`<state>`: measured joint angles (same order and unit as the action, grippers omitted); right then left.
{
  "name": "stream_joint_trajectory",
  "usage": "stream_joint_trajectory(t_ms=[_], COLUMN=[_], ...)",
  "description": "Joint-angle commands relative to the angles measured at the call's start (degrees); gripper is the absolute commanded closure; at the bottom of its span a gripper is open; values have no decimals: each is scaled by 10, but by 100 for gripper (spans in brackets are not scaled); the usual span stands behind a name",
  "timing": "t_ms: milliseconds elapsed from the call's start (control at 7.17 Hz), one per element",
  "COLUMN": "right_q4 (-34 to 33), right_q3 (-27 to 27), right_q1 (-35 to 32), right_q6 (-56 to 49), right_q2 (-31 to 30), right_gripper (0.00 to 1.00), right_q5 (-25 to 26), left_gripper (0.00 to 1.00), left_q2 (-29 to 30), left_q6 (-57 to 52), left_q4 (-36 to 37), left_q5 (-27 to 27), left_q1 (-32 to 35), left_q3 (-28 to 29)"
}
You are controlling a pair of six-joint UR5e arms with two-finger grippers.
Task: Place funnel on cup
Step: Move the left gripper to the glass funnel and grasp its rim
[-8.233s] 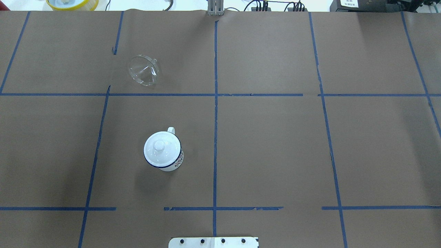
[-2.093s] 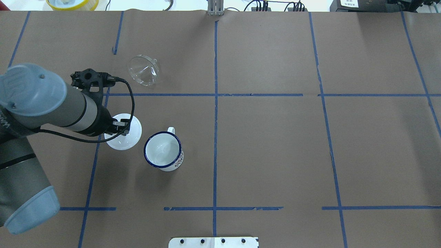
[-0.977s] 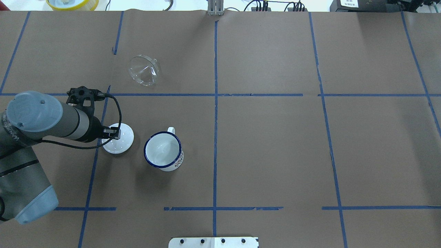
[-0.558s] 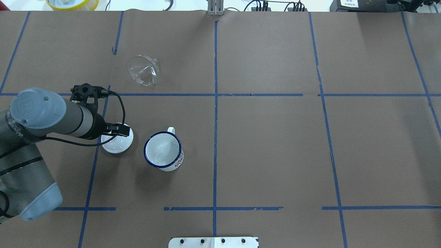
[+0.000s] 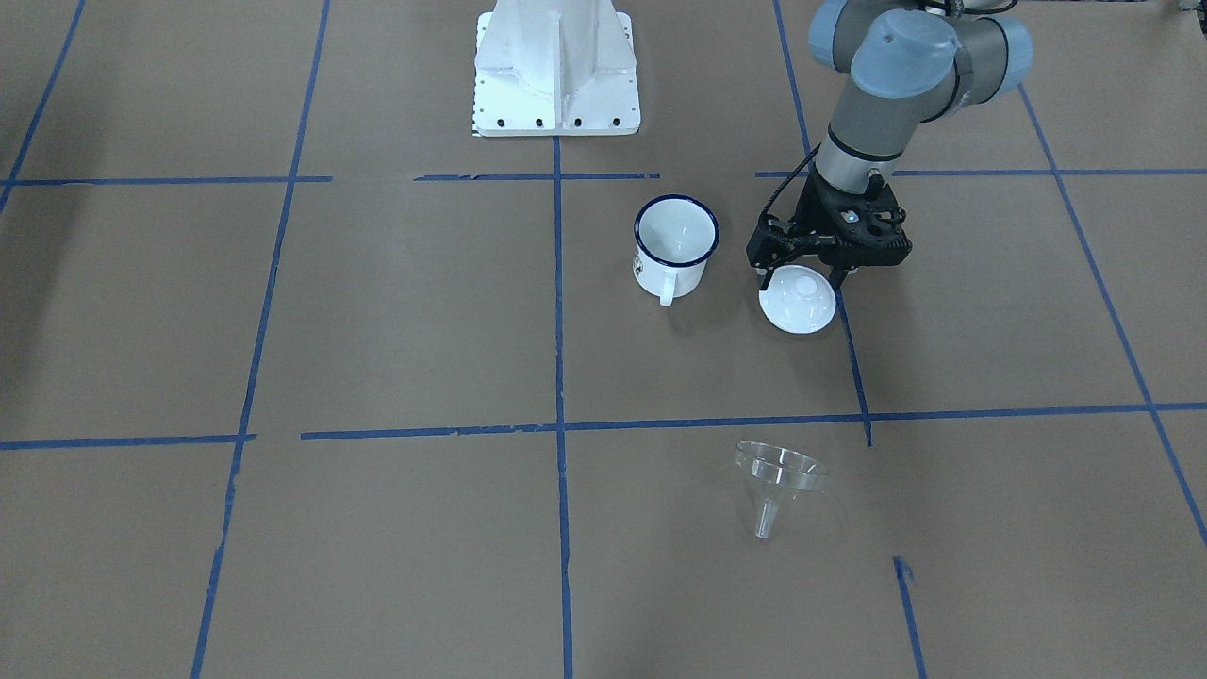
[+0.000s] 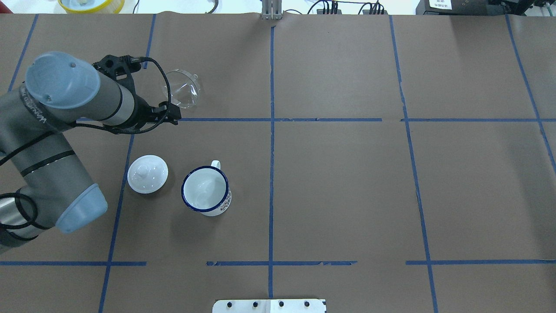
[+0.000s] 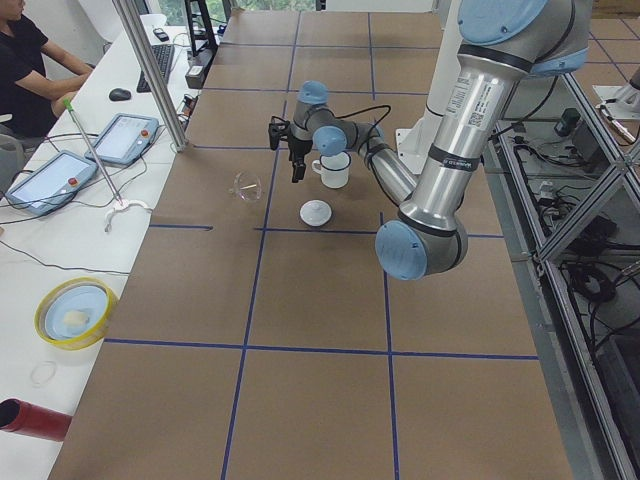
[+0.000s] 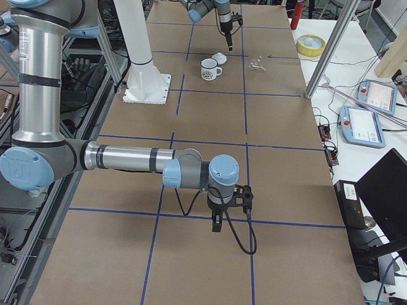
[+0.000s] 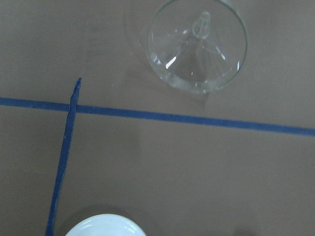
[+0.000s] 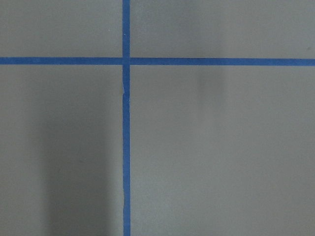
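Observation:
The clear funnel (image 6: pixel 181 89) lies tilted on its side on the brown paper, far left of centre; it also shows in the front view (image 5: pixel 779 476) and fills the top of the left wrist view (image 9: pixel 197 46). The white mug (image 6: pixel 205 191) with a dark blue rim stands upright and uncovered (image 5: pixel 675 243). My left gripper (image 6: pixel 169 116) hangs above the table between the funnel and the mug, open and empty (image 5: pixel 800 273). My right gripper (image 8: pixel 216 222) shows only in the exterior right view; it is open.
The round white knobbed lid (image 6: pixel 147 174) lies on the table just left of the mug (image 5: pixel 798 300). The white robot base (image 5: pixel 556 66) stands at the near edge. A yellow bowl (image 6: pixel 91 4) and cables lie past the far edge.
My left gripper has let go of the lid, risen and moved away from it toward the funnel. The lid is now on the table beside the mug. Mug and funnel have not moved.

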<state>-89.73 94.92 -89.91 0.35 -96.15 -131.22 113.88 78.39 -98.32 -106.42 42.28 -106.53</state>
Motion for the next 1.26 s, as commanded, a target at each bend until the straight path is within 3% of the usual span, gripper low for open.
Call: stream_joint_trajectory(t_ms=[0, 279, 558, 837, 1116], right_q4=[0, 0, 0, 0, 0], right_q3=[0, 0, 0, 0, 0], right_q1=[0, 0, 0, 0, 0], right_q6=[0, 0, 0, 0, 0], right_q2=[0, 0, 0, 0, 0], right_gripper=[0, 0, 0, 0, 0], right_q5=[0, 0, 0, 0, 0], left_gripper=[0, 0, 0, 1, 22], left_q2=[50, 91, 119, 138, 140], left_q6=[158, 295, 310, 310, 310], left_q4=[-50, -164, -176, -244, -258], left_q5=[10, 82, 116, 124, 123], left_q1=[18, 18, 15, 15, 12], left_q3=[84, 185, 237, 312, 319])
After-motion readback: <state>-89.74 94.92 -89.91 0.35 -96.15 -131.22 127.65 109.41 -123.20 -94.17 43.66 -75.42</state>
